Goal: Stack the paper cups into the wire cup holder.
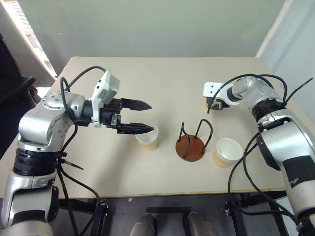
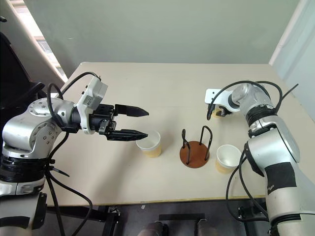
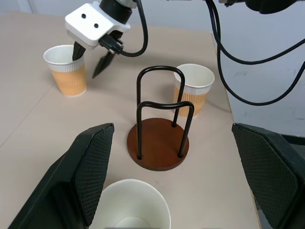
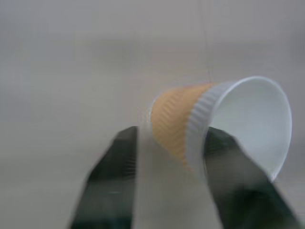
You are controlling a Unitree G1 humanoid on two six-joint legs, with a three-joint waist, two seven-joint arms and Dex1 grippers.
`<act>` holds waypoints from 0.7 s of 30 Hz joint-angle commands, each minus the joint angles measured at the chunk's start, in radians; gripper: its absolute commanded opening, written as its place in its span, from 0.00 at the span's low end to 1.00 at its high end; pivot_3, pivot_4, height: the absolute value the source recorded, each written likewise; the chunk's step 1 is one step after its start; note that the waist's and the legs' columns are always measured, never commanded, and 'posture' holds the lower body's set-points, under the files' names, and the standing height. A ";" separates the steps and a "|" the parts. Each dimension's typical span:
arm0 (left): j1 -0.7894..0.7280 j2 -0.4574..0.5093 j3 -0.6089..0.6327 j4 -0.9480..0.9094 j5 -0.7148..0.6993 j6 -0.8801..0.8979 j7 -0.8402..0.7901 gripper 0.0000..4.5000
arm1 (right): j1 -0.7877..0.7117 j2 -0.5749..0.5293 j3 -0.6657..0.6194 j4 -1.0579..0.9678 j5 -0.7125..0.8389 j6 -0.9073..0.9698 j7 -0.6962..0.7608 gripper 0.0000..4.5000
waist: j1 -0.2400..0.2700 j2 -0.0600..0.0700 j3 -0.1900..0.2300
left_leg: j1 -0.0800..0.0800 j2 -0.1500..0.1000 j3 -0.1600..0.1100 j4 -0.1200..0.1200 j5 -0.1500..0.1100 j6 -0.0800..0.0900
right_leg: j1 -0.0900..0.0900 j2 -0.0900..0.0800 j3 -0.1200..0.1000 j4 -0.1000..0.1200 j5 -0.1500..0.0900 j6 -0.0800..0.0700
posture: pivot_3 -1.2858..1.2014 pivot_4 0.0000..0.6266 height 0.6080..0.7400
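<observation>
The right gripper [image 4: 169, 143] straddles, apparently pinching, a far paper cup [image 3: 66, 69], tan ribbed wall, white inside. The left gripper [image 1: 142, 117] hangs spread over another cup [image 1: 147, 137]; nearby wire cup holder [image 1: 190, 145] stands empty.

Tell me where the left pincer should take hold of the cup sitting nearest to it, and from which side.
Grip the cup across its ribbed tan wall just under the rolled rim, coming level from the robot's left, where the open left pincer already points. It stands upright and apart from the wire holder, so that side looks unobstructed.
</observation>
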 commanded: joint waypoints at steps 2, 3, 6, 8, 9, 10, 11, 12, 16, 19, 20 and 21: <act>-0.004 0.019 0.010 -0.033 -0.012 -0.019 -0.010 0.95 | -0.043 -0.007 -0.036 -0.006 0.009 -0.004 0.019 0.05 | 0.000 0.000 0.000 | 0.000 0.000 0.000 0.000 0.000 0.000 | 0.000 0.000 0.000 0.000 0.000 0.000 | 0.52 0.24 1.00; -0.004 0.022 0.008 -0.032 -0.011 -0.020 -0.014 0.95 | -0.042 -0.011 -0.046 -0.007 0.018 -0.002 0.033 0.01 | 0.000 0.000 0.000 | 0.000 0.000 0.000 0.000 0.000 0.000 | 0.000 0.000 0.000 0.000 0.000 0.000 | 0.52 0.24 1.00; -0.005 0.032 0.007 -0.030 -0.011 -0.023 -0.023 0.95 | -0.047 -0.040 -0.089 -0.027 0.059 -0.001 0.115 0.01 | 0.000 0.000 0.000 | 0.000 0.000 0.000 0.000 0.000 -0.001 | 0.000 0.000 0.000 0.000 0.000 -0.001 | 0.52 0.24 1.00; -0.005 0.037 0.008 -0.029 -0.012 -0.023 -0.028 0.95 | -0.053 -0.065 -0.114 -0.050 0.082 -0.008 0.177 0.01 | 0.003 0.000 0.000 | 0.000 0.000 0.000 -0.001 0.000 -0.001 | 0.000 0.000 0.000 0.000 -0.001 -0.001 | 0.52 0.24 1.00; -0.003 0.039 0.008 -0.030 -0.013 -0.023 -0.030 0.95 | -0.057 -0.078 -0.125 -0.070 0.094 -0.011 0.208 0.01 | 0.004 0.000 0.000 | 0.000 0.000 0.000 -0.001 0.000 -0.001 | 0.000 0.000 -0.001 0.000 -0.001 -0.001 | 0.52 0.24 1.00; -0.001 0.040 0.008 -0.031 -0.013 -0.022 -0.032 0.95 | -0.058 -0.090 -0.134 -0.093 0.103 -0.013 0.239 0.01 | 0.004 0.000 0.000 | -0.001 0.000 0.000 -0.001 0.000 -0.001 | 0.000 0.000 -0.001 0.000 -0.001 -0.001 | 0.52 0.24 1.00; 0.001 0.041 0.007 -0.034 -0.015 -0.022 -0.035 0.95 | -0.051 -0.116 -0.151 -0.177 0.136 -0.009 0.317 0.01 | 0.003 0.000 0.000 | -0.001 0.000 0.000 -0.001 0.000 -0.002 | 0.000 0.000 -0.001 0.000 -0.001 -0.002 | 0.52 0.24 1.00; 0.003 0.042 0.006 -0.037 -0.016 -0.022 -0.037 0.95 | -0.036 -0.142 -0.166 -0.276 0.169 0.008 0.391 0.01 | 0.002 0.000 0.000 | -0.001 0.000 0.000 -0.001 0.000 -0.003 | 0.000 0.000 -0.001 0.000 -0.001 -0.002 | 0.52 0.24 1.00; 0.013 0.042 0.000 -0.043 -0.019 -0.027 -0.050 0.95 | 0.097 -0.264 -0.211 -0.862 0.326 0.234 0.615 0.01 | -0.002 0.000 0.000 | -0.002 0.001 0.000 -0.001 0.006 -0.014 | -0.001 0.001 -0.002 -0.001 -0.002 -0.004 | 0.52 0.24 1.00; 0.014 0.041 -0.010 -0.032 -0.010 -0.041 -0.067 0.95 | 0.143 -0.350 -0.207 -1.209 0.453 0.438 0.651 0.01 | -0.003 0.000 0.000 | -0.002 0.003 0.000 -0.001 0.007 -0.015 | -0.001 0.002 -0.004 -0.001 -0.004 -0.006 | 0.52 0.24 1.00; 0.009 0.037 -0.016 -0.023 -0.006 -0.048 -0.072 0.95 | 0.147 -0.371 -0.201 -1.291 0.487 0.493 0.651 0.01 | -0.003 0.000 0.000 | -0.002 0.003 0.000 -0.002 0.007 -0.015 | -0.001 0.003 -0.004 -0.001 -0.004 -0.006 | 0.52 0.24 1.00; 0.003 0.033 -0.024 -0.012 -0.001 -0.056 -0.078 0.95 | 0.153 -0.388 -0.193 -1.361 0.511 0.532 0.651 0.01 | -0.004 0.000 0.000 | -0.002 0.003 0.000 -0.001 0.007 -0.015 | -0.001 0.003 -0.003 0.000 -0.005 -0.006 | 0.52 0.24 1.00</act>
